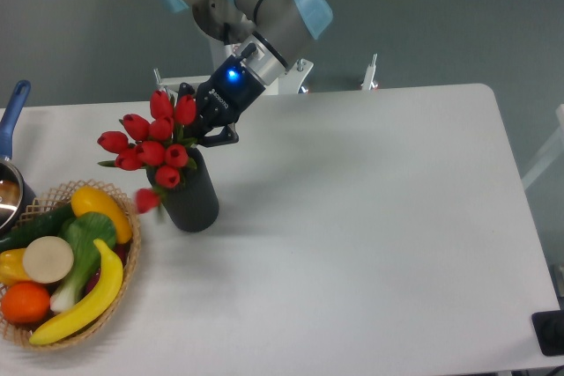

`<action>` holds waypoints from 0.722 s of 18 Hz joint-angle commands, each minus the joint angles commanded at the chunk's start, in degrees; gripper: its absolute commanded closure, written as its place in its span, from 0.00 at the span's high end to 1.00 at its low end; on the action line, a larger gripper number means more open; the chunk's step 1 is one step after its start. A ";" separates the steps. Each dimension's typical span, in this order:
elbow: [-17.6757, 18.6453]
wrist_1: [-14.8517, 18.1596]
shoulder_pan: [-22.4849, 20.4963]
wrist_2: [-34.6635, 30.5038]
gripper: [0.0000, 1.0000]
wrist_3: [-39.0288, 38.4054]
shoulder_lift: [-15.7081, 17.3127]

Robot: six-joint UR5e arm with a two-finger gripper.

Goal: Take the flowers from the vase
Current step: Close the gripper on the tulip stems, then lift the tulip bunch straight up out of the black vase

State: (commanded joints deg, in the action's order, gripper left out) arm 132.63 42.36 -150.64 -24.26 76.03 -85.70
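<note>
The flowers (145, 140), a bunch of red tulip buds with green leaves, lean to the left out of the mouth of the vase (190, 198), a dark ribbed cylinder standing on the white table. One low bud at the vase's left side is blurred. My gripper (197, 122) comes down at a slant from the upper right, its blue light lit. Its black fingers (221, 135) are closed in on the right side of the bunch just above the vase's rim. The stems are hidden by the buds and the fingers.
A woven basket (133, 248) with a banana, an orange, a yellow pepper and greens sits just left of the vase. A pot with a blue handle (12, 114) is at the far left edge. A black object (548, 332) lies at the bottom right corner.
</note>
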 joint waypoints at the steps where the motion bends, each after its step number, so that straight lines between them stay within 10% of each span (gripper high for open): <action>1: -0.17 0.00 -0.09 0.09 0.08 -0.96 0.70; 13: -5.63 0.09 -1.14 1.50 0.08 -15.47 4.57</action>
State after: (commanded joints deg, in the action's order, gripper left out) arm 127.00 42.45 -151.78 -22.76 60.56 -81.13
